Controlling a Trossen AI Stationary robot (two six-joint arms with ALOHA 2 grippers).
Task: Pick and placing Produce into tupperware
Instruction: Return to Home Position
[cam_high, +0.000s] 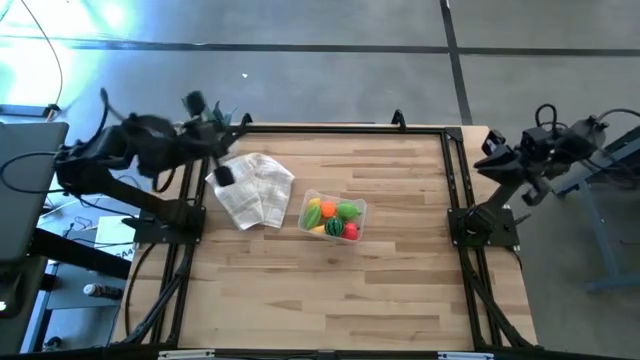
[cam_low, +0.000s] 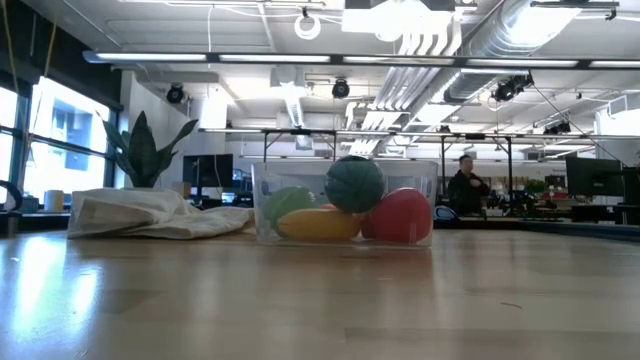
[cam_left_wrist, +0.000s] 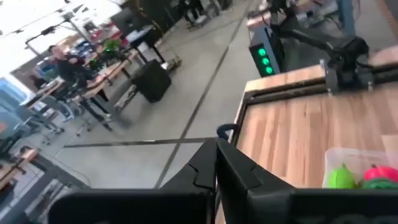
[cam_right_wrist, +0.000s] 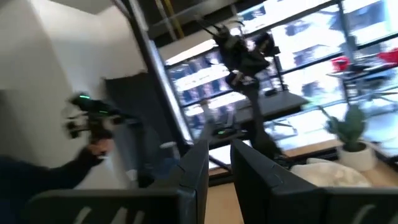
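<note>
The clear tupperware (cam_high: 333, 217) stands at the middle of the table, bottom flat on the wood, and holds several toy fruits: orange, yellow, green, red and a dark green round one (cam_low: 354, 183). The low view shows it (cam_low: 345, 203) with the fruits heaped inside, and it sits at the edge of the left wrist view (cam_left_wrist: 360, 168). My left gripper (cam_high: 224, 172) (cam_left_wrist: 216, 163) is shut, raised over the table's far left part above a white cloth, and holds nothing. My right gripper (cam_high: 488, 150) (cam_right_wrist: 219, 163) waits beyond the table's right edge, open by a narrow gap.
A crumpled white cloth (cam_high: 255, 190) (cam_low: 155, 213) lies on the table left of the tupperware. A black frame rail (cam_high: 340, 128) runs along the table's far edge and both sides. A potted plant (cam_low: 150, 150) stands at the table's far left corner, and a person (cam_low: 465, 188) is in the room behind.
</note>
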